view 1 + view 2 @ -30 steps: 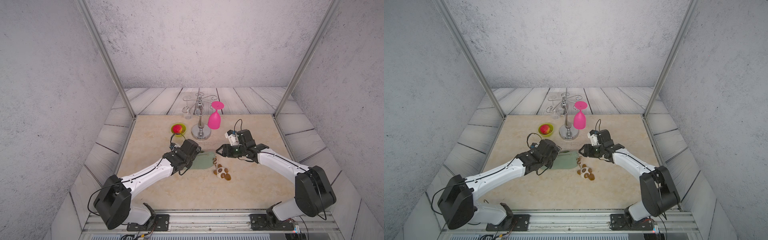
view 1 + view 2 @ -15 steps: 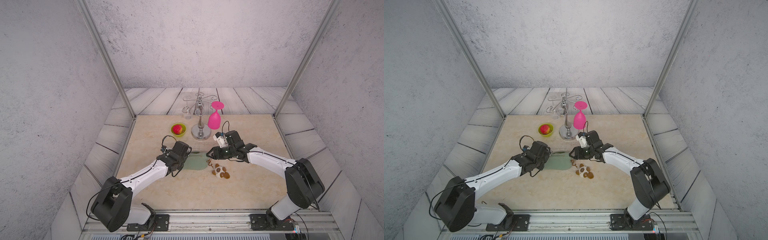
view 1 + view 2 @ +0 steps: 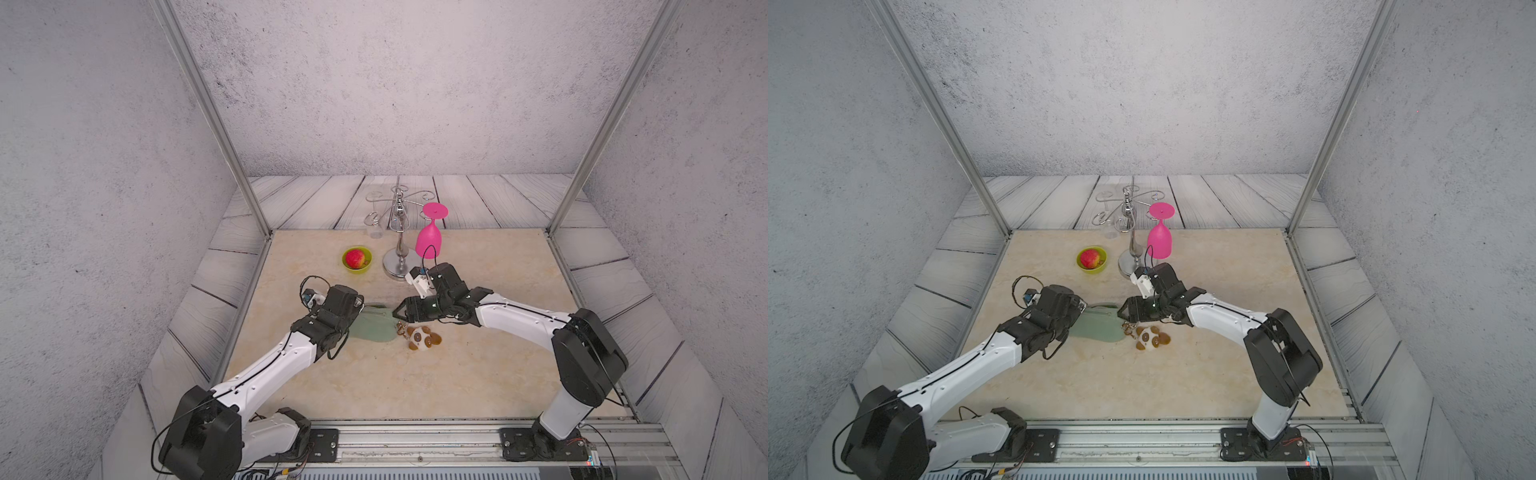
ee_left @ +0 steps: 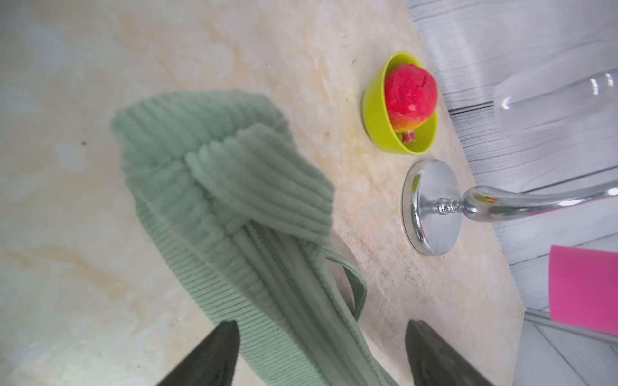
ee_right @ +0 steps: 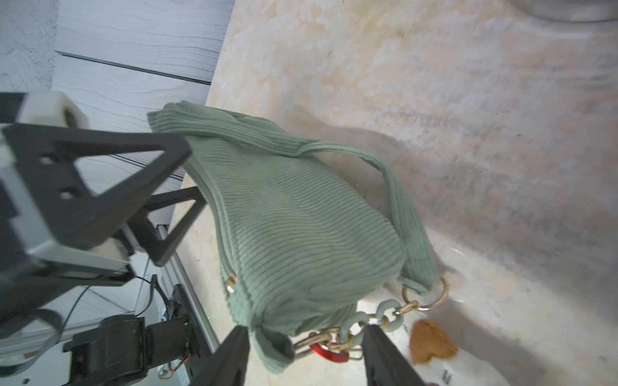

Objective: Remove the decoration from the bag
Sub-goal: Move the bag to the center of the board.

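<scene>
**A:** Right gripper [image 5: 305, 329]?

**B:** Fingers apart, tips low at the right end of the bag [image 5: 301, 217]. They straddle the chain [image 5: 361, 320] and the red clasp [image 5: 327, 352], closed on neither. The arm comes from the front right corner of the counter [image 3: 457, 395], elbow raised, forearm sloping down toward the middle.

**A:** Left gripper [image 4: 321, 322]?

**B:** Spread too, one finger on each side of the bag's left end. That arm stretches low from the front left corner.

**A:** The decoration [image 3: 422, 337]?

**B:** Lying near the counter's middle, just beside the bag's right end, on the front side.

**A:** Room to move?

**B:** Open counter runs to the front and right edges. The bowl [image 3: 357, 259], metal stand [image 3: 399, 262] and pink glass [image 3: 430, 235] sit by the back edge.
</scene>
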Controlling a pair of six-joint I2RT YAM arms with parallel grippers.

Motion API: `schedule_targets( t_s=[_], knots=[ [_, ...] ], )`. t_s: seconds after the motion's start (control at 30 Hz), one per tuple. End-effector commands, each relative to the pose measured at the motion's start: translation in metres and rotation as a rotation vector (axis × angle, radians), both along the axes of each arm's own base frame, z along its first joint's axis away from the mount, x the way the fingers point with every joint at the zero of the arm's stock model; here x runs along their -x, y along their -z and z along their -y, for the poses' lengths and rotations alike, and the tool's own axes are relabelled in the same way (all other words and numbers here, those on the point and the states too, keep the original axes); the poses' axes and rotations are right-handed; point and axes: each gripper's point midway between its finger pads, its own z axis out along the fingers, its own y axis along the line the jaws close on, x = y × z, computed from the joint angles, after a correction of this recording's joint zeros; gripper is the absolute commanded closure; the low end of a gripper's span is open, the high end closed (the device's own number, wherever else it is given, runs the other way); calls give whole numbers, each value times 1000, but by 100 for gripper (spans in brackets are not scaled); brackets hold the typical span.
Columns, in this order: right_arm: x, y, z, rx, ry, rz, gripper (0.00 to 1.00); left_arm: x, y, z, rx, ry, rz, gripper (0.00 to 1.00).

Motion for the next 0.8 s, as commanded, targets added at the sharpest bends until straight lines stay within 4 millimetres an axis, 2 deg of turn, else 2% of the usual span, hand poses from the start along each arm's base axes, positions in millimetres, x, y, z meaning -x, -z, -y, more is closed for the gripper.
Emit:
schedule_targets(
  t_s=[0.0, 0.17, 0.27, 0.37, 0.5, 0.63, 0.77],
  knots=[
    [-2, -22, 19, 58, 26, 104, 32, 5, -16, -15, -132, 61, 52, 11],
    [7, -31, 42, 114, 37, 176, 27, 12, -59, -17, -196, 166, 186, 6],
    [15, -29, 49, 127, 18, 200, 27, 15, -83, -4, -226, 299, 254, 3],
    [24, -16, 56, 147, -11, 212, 28, 22, -98, 16, -243, 462, 293, 1],
    [34, -4, 57, 134, -57, 219, 29, 35, -101, 47, -205, 683, 308, 0],
    [40, 4, 51, 86, -101, 232, 31, 52, -86, 75, -116, 859, 297, 0],
    [43, 11, 40, 39, -153, 226, 35, 62, -73, 92, -31, 941, 309, 0]
  ],
)
